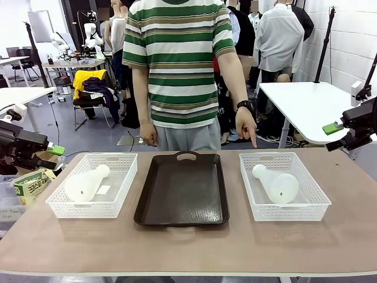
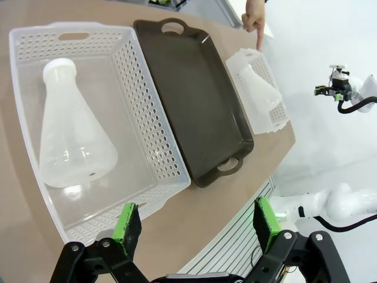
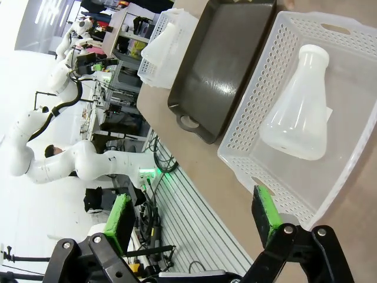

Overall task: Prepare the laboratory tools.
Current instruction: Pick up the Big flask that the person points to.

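Two frosted-white conical flasks lie on their sides, one in each white mesh basket. The left flask [image 1: 85, 184] [image 2: 69, 130] rests in the left basket [image 1: 121, 191], the right flask [image 1: 277, 184] [image 3: 299, 112] in the right basket [image 1: 312, 200]. My left gripper [image 1: 50, 150] [image 2: 197, 227] hangs open off the table's left side, short of the left basket [image 2: 150, 130]. Off the right side my right gripper [image 1: 336, 132] [image 3: 194, 215] is raised and open, apart from the right basket [image 3: 247, 118]. Both hold nothing.
A dark brown tray [image 1: 182, 188] lies between the baskets. The person stands at the far edge, one finger [image 1: 252, 138] pointing down at the right basket. A green-printed packet [image 1: 32, 183] sits off the table's left edge. Bare tabletop [image 1: 188, 247] stretches along the near side.
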You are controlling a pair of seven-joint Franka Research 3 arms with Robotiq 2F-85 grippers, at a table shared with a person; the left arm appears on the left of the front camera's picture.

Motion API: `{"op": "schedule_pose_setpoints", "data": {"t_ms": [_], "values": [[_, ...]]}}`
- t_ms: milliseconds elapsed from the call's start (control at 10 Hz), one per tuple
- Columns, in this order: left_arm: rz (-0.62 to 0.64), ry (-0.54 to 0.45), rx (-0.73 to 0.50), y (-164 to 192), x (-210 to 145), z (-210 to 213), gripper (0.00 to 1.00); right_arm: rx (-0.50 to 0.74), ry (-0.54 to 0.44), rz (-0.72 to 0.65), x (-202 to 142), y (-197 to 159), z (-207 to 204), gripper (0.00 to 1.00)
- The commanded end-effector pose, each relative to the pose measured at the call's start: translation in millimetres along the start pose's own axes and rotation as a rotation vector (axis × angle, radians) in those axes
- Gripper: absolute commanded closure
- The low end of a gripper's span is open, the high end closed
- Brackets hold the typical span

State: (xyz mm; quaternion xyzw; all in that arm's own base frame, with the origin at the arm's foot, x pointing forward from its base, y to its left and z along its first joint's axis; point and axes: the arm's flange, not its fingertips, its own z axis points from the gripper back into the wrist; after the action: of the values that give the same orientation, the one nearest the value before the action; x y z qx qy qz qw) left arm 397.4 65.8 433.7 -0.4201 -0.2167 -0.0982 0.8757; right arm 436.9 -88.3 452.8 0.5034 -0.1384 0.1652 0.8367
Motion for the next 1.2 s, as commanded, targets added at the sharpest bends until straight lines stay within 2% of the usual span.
{"op": "schedule_pose_setpoints", "data": {"t_ms": [0, 800, 900, 1100], "values": [[-0.005, -0.008, -0.015, 1, 1, 0, 0.00, 0.008, 0.000, 0.003, 0, 0, -1, 0.00], [-0.005, -0.008, -0.015, 1, 1, 0, 0.00, -0.001, 0.000, 0.000, 0, 0, 0, 0.00], [-0.005, -0.008, -0.015, 1, 1, 0, 0.00, -0.154, 0.014, 0.076, 3, 29, -1, 0.00], [-0.005, -0.008, -0.015, 1, 1, 0, 0.00, -0.405, 0.074, 0.219, 34, 81, -24, 0.00]]}}
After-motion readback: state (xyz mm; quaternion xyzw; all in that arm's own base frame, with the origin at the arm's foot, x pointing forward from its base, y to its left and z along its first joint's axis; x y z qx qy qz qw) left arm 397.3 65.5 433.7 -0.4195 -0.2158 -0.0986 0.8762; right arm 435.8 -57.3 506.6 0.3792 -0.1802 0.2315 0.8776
